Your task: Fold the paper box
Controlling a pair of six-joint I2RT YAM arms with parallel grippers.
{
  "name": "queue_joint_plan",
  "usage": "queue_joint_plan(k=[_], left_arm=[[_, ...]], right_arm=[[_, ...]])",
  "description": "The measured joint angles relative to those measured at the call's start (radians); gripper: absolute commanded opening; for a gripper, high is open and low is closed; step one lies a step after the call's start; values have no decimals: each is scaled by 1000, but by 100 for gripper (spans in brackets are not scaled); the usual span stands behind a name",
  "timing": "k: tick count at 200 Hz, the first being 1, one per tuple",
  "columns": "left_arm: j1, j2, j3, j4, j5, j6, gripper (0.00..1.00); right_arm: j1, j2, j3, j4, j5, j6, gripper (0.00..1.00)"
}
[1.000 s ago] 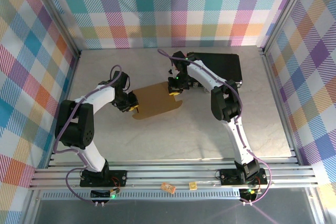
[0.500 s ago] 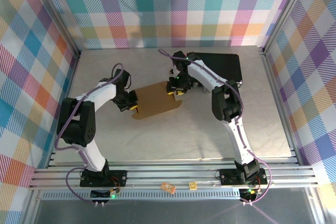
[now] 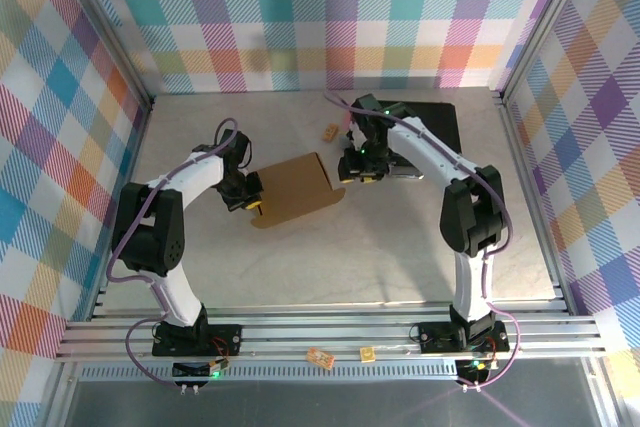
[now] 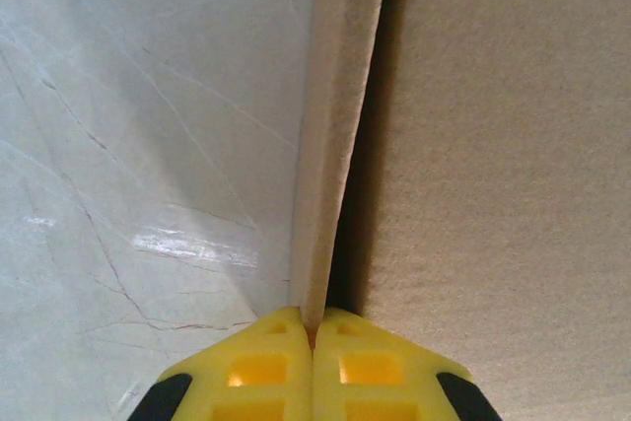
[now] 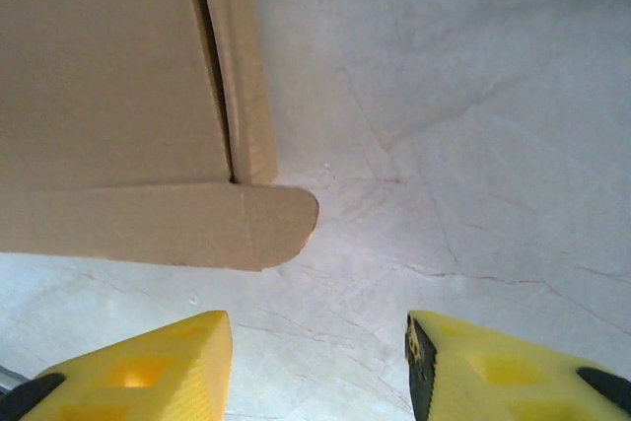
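Observation:
The paper box point(image 3: 295, 190) lies as a flat brown cardboard sheet in the middle of the table. My left gripper point(image 3: 252, 201) is at the sheet's left edge. In the left wrist view its yellow fingertips point(image 4: 276, 362) are shut on a raised side flap point(image 4: 333, 135), with the main panel point(image 4: 503, 194) to the right. My right gripper point(image 3: 352, 171) hovers just off the sheet's right edge. In the right wrist view it point(image 5: 317, 367) is open over bare table. The box's corner point(image 5: 108, 76) and rounded tab point(image 5: 271, 216) lie ahead of the jaws, untouched.
A black rectangular case point(image 3: 430, 127) sits at the back right, under the right arm. A small tan scrap point(image 3: 329, 132) lies behind the sheet. Two small tags point(image 3: 320, 357) rest on the front rail. Plaid walls close in three sides.
The right gripper opened, let go of the sheet's right edge and drew back to the right; its elbow swung right. The left gripper closed fully on the left flap.

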Motion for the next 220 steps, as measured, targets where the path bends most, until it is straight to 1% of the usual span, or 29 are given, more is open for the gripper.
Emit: queue_joint_plan(k=[9, 31, 49, 61, 72, 88, 119, 128, 157, 169, 190, 220], left_arm=[[-2, 3, 6, -7, -3, 0, 0], [-2, 13, 21, -23, -4, 0, 0], [-2, 33, 55, -62, -3, 2, 0], [-2, 51, 85, -97, -1, 4, 0], [-2, 65, 116, -133, 7, 6, 0], [-2, 82, 161, -188, 30, 12, 0], [0, 87, 200, -277, 98, 26, 0], [0, 87, 202, -293, 121, 27, 0], [6, 87, 202, -331, 196, 29, 0], [7, 87, 202, -335, 224, 29, 0], [9, 87, 202, -348, 261, 30, 0], [14, 87, 202, -351, 306, 29, 0]], right_arm=[[12, 7, -8, 2, 0, -5, 51], [31, 21, -11, 18, -8, -23, 59], [34, 27, -17, 36, -40, -29, 60], [18, 36, -17, 44, -90, -28, 63], [-6, 47, -17, 50, -138, -19, 68], [-52, 57, -16, 54, -216, 0, 71], [-150, 65, -27, 104, -400, 93, 80], [-176, 64, -46, 139, -455, 128, 83], [-248, 64, -166, 258, -610, 253, 85], [-259, 65, -200, 284, -658, 290, 87], [-254, 65, -246, 344, -735, 342, 88], [-241, 65, -306, 415, -804, 403, 89]])
